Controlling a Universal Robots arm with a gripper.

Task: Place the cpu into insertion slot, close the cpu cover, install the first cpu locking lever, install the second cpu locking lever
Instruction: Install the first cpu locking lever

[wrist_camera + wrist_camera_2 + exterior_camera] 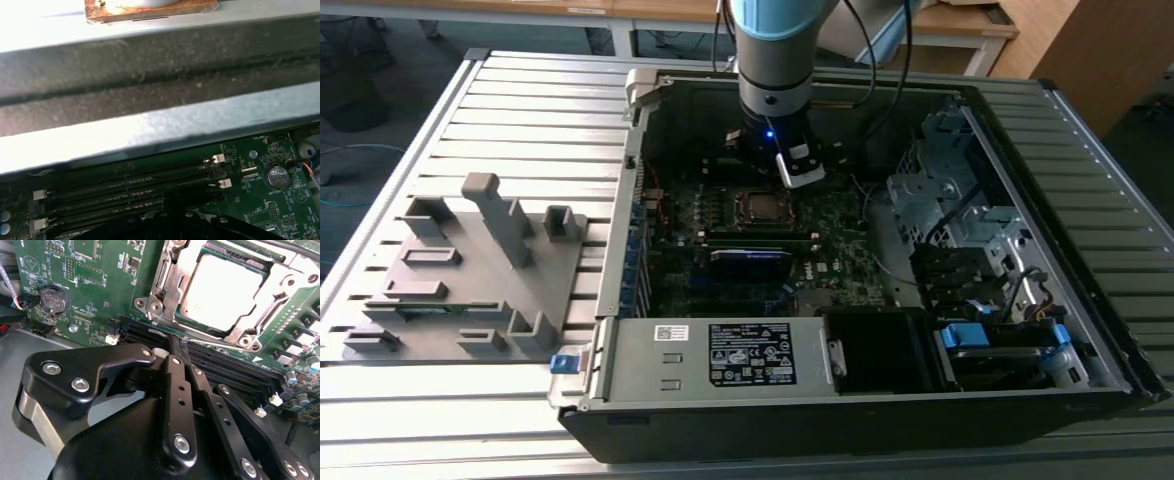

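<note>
The black gripper, fingers pressed together, hovers just beside the thin silvery square-frame cpu cover. It lies over the silver-grey square cpu.

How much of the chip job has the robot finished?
The cpu already sits in the insertion slot, and the cpu cover lies down around it. The gripper, fingers together, hovers close by, over the memory slots. Whether the locking levers are latched yet, I cannot tell.

Second wrist view: glare washes out the cpu top; the cpu cover runs off the edge. Exterior view: detail at the insertion slot too small to tell.
</note>
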